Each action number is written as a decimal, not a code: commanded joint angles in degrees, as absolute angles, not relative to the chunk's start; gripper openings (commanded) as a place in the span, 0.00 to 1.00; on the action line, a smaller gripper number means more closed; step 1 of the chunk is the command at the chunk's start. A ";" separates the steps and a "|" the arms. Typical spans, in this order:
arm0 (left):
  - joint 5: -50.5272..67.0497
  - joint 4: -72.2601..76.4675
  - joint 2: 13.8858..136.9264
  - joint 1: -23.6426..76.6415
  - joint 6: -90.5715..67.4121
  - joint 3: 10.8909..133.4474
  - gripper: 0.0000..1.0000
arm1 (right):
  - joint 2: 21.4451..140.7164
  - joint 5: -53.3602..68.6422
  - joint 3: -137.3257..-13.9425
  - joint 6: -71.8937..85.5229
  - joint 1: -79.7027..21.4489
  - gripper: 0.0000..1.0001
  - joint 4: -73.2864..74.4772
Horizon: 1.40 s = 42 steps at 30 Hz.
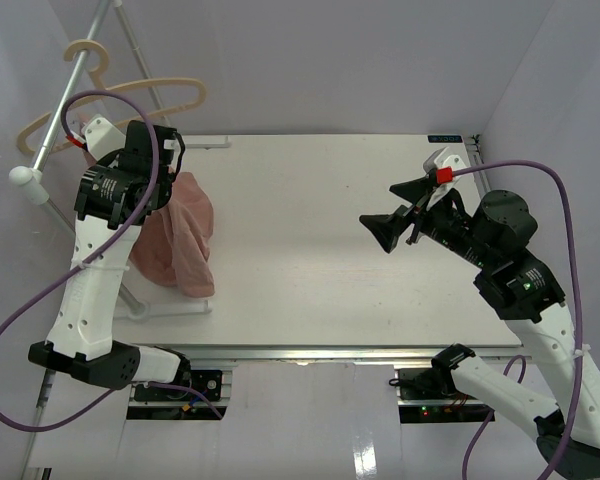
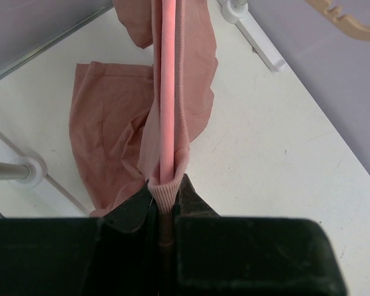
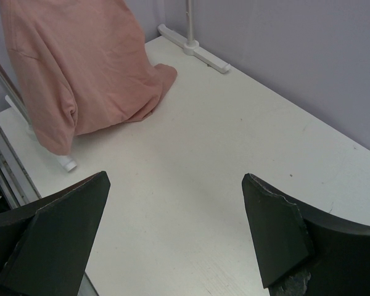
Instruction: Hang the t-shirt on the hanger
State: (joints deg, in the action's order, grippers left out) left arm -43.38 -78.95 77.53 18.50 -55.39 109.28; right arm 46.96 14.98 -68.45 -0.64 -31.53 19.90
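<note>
The t-shirt hangs bunched at the left edge of the table, its lower folds touching the surface and its ribbed collar running from the left gripper. The left gripper pinches only the collar (jaws nearly closed). The right gripper hovers spread wide, holding nothing, well apart from the shirt.

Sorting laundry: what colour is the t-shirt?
The t-shirt is plain dusty pink, clearest in the right wrist view.

No readable text, labels or numbers on the t-shirt.
</note>
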 commanded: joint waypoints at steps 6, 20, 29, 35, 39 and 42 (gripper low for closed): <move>-43.28 -79.26 75.06 18.37 -52.74 111.01 0.00 | 46.67 15.47 -68.75 -1.41 -31.64 0.95 17.58; -44.37 -77.16 76.00 18.37 -49.54 116.54 0.00 | 47.77 15.02 -68.63 -1.41 -31.64 0.95 17.64; -45.21 -75.55 77.57 18.37 -48.88 118.96 0.00 | 49.08 14.50 -69.57 -1.58 -31.65 0.95 18.85; -46.59 -74.45 79.00 18.37 -49.05 119.17 0.00 | 49.30 14.51 -68.99 -1.58 -31.73 0.95 18.81; -47.02 -74.44 79.20 18.37 -49.35 119.24 0.00 | 49.32 14.58 -68.92 -1.58 -31.65 0.95 18.90; -48.47 -73.72 78.48 18.29 -49.64 118.28 0.00 | 48.93 14.66 -68.36 -1.58 -31.72 0.95 18.72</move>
